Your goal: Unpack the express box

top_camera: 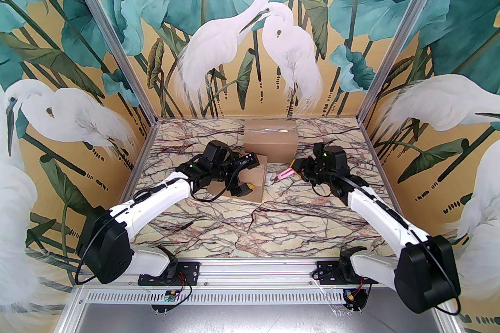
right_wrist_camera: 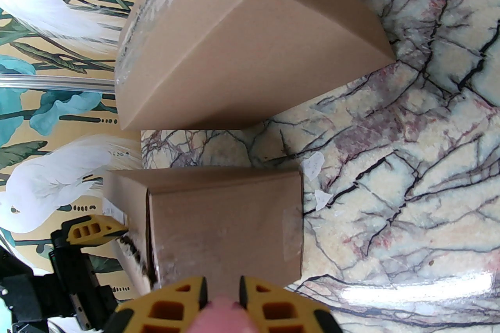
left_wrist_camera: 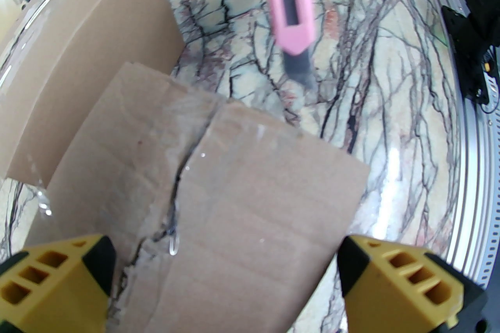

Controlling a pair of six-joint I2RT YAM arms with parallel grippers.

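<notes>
While the left tool (left_wrist_camera: 230, 265) hangs over the small cardboard box (left_wrist_camera: 254, 206) with its yellow fingers (left_wrist_camera: 58, 280) spread wide, one towards each side of the box's top, the right tool (top_camera: 297, 166) is closed narrowly on a pink knife (left_wrist_camera: 293, 11). Whether the left fingers touch the cardboard I cannot tell. The small box sits on the marble tabletop (top_camera: 273, 222) about midway across, left of the right tool. The taped seam (left_wrist_camera: 183, 183) along its top is split and ragged. The knife's dark blade (left_wrist_camera: 299, 68) sticks out of the pink handle and points towards the small box, near its edge but apart from it. A bigger box (top_camera: 269, 142) stands just behind the small one, towards the back wall, its top covered in shiny clear tape. Two pale scraps (right_wrist_camera: 314, 165) lie on the tabletop beside the small box.
</notes>
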